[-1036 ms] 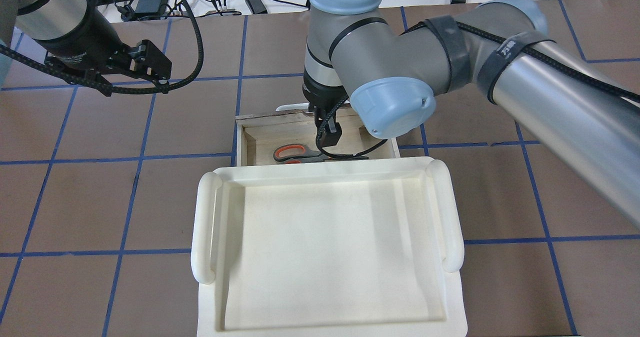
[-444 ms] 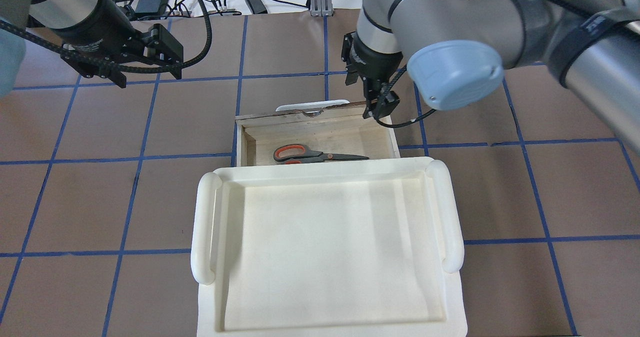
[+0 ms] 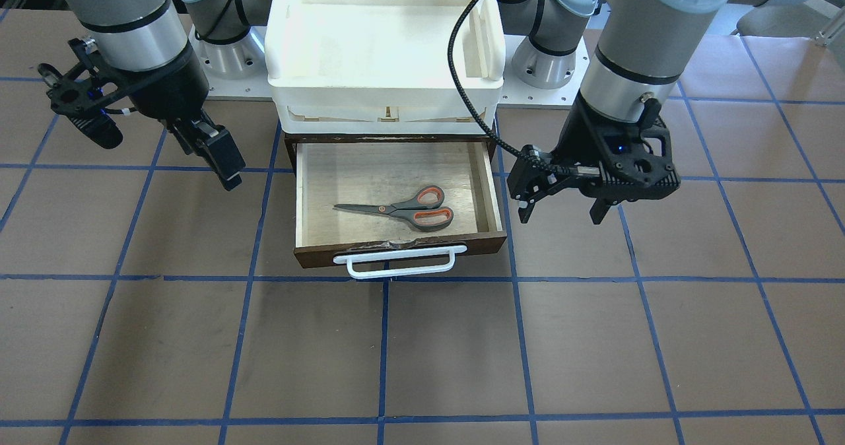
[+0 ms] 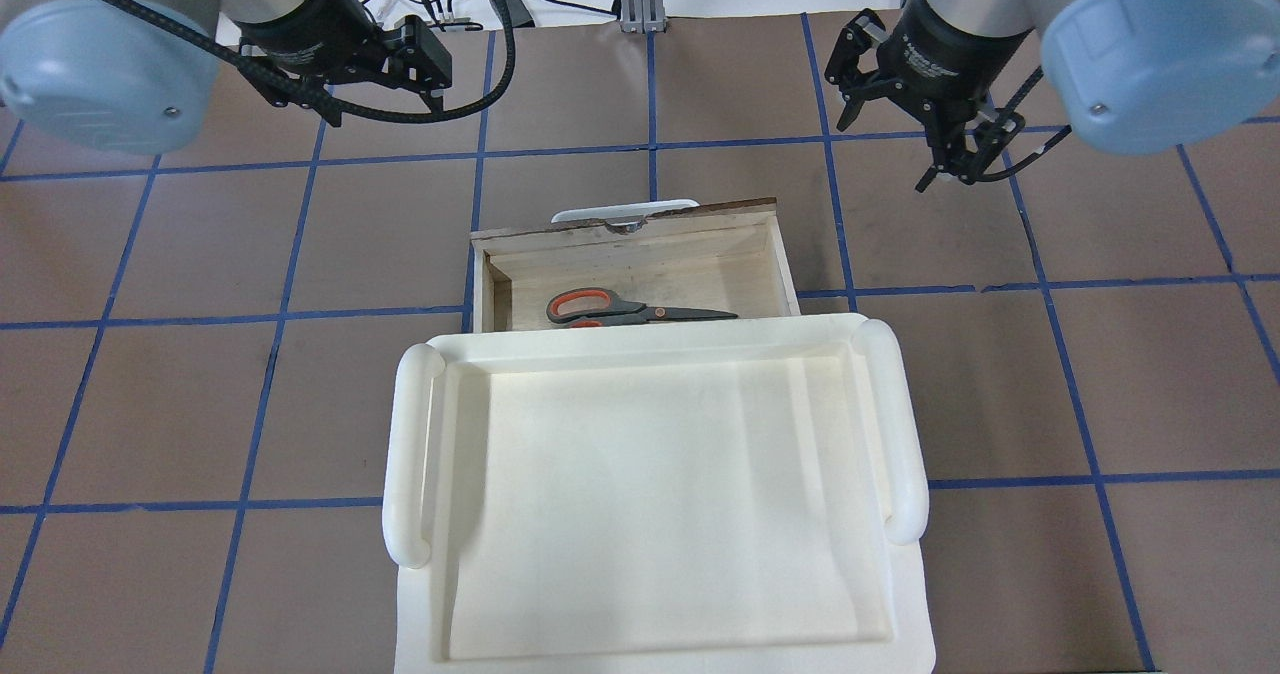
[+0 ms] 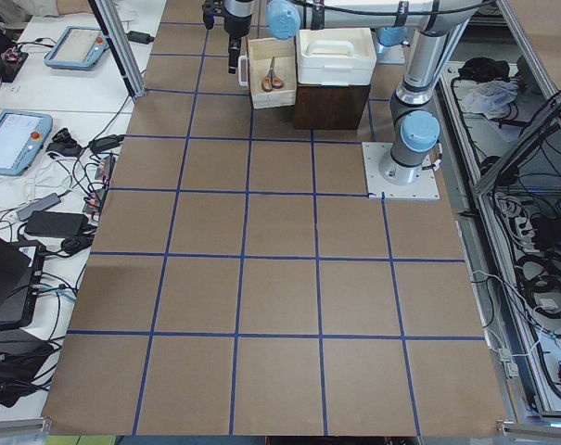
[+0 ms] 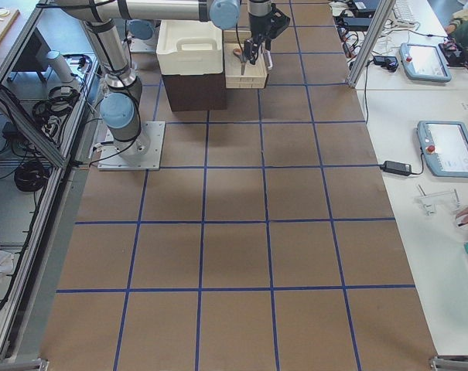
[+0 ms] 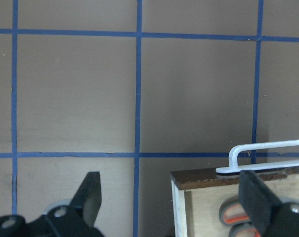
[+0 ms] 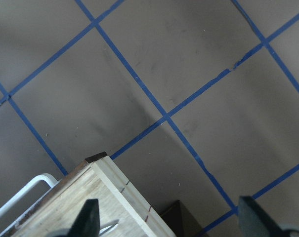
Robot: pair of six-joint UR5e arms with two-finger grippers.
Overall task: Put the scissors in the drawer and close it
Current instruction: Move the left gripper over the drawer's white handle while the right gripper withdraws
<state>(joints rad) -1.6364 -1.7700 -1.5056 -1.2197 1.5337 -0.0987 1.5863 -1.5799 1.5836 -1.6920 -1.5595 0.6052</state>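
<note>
Scissors [image 3: 403,208] are lying flat inside the drawer [image 3: 300,194], so pt 1 is looking done. Drawer's sitting pulled out, needs closing. Left gripper [image 3: 561,215] & right gripper [image 3: 168,161] are hanging wide open, holding nothing.

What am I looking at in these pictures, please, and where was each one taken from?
These are two robot arms at a table, each ending in a two-finger tool. One camera faces the robot, one looks over its shoulders, two watch from the table's ends, and one sits on each wrist. The scissors lie in the open wooden drawer, which sticks out below a white tray. The left tool and the right tool are both open and hold nothing.
</note>
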